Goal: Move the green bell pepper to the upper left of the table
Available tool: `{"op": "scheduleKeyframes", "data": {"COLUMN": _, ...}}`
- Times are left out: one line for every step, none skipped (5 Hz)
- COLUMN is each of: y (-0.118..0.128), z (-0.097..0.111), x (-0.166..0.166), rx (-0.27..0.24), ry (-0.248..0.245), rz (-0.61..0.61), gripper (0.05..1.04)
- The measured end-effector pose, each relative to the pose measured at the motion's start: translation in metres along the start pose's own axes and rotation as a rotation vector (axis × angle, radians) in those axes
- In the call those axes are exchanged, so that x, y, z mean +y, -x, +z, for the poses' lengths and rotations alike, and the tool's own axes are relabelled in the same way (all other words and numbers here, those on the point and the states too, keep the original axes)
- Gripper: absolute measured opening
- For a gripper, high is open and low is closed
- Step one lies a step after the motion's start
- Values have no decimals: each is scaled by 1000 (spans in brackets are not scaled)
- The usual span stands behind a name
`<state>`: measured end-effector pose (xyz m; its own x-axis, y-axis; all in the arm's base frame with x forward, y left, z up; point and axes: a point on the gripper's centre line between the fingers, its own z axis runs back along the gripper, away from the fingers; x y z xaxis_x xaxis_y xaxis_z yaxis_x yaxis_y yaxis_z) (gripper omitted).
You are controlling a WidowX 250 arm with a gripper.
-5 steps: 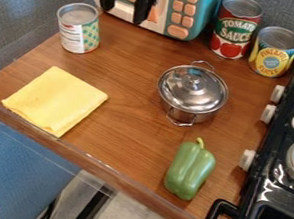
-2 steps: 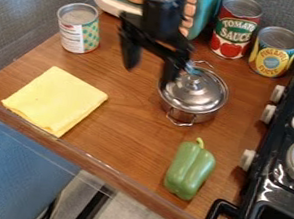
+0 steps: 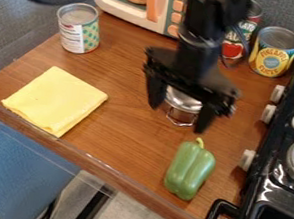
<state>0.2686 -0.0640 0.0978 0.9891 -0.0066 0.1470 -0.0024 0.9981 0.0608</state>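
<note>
The pincer [image 3: 177,116], spread wide, hangs in front of the lidded pot [image 3: 182,106]. The green bell pepper [image 3: 190,169] lies near the tabletop's [image 3: 123,136] near right edge (its stem pointing far), well right of the folded yellow cloth [image 3: 54,100] and left of the stove [image 3: 282,183].

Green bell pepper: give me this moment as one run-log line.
gripper in front of metal pot, jaws open | green bell pepper ungrasped, near front edge of table | placement pending
</note>
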Motion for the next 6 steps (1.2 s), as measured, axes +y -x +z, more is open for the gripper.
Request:
{"op": "scheduleKeyframes", "data": {"y": 6, "z": -5, "x": -2, "rx": 9, "ry": -25, "rz": 66, "gripper": 1001}}
{"op": "scheduleKeyframes", "data": {"y": 17, "z": -23, "x": -12, "rx": 59, "ry": -59, "rz": 84, "gripper": 1001}}
{"op": "scheduleKeyframes", "data": {"y": 24, "z": -30, "x": -14, "rx": 116, "ry": -64, "rz": 111, "gripper": 1001}}
{"op": "scheduleKeyframes", "data": {"y": 34, "z": -36, "x": -17, "rx": 161, "ry": -63, "rz": 111, "gripper": 1001}}
{"op": "scheduleKeyframes", "data": {"y": 38, "z": -39, "x": -19, "rx": 171, "ry": -56, "rz": 114, "gripper": 1001}}
{"op": "scheduleKeyframes", "data": {"y": 40, "z": -41, "x": -21, "rx": 182, "ry": -45, "rz": 113, "gripper": 1001}}
